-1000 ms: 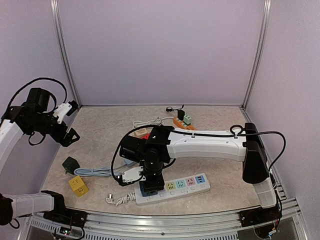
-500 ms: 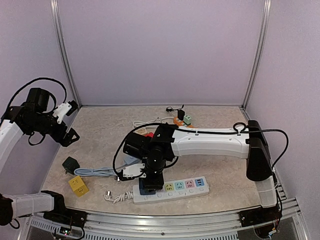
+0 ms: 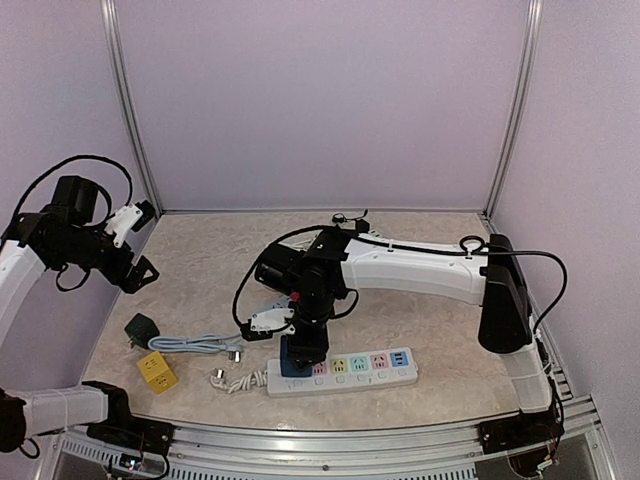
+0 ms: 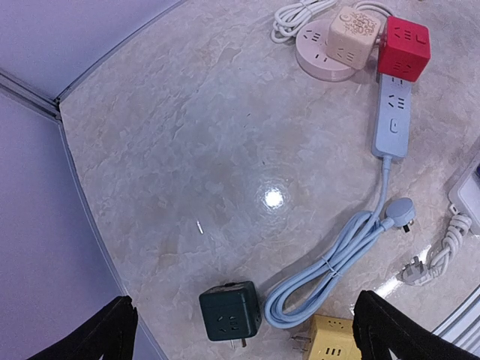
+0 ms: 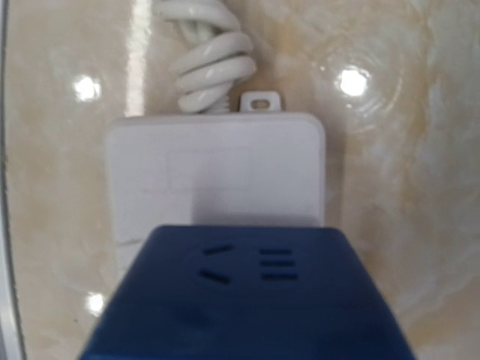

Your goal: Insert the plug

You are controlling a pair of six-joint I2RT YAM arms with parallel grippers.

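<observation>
- Right gripper is down on the blue cube plug; its fingers are hidden, so the grip can't be judged.
- Coiled white cord lies just beyond it; grey cable, yellow cube and green cube lie off to one side.
- Plug sits directly under it, over the end of the white power strip.
- Beige marble tabletop, lilac walls.
- Left gripper is spread wide, well apart.

The left arm is raised at the left side, elbow folded. The left pincer hangs high, its fingers spread wide. The right arm reaches leftward, forearm near level, wrist bent down. The right pincer points straight down, low; how its jaws stand is hidden.
</observation>
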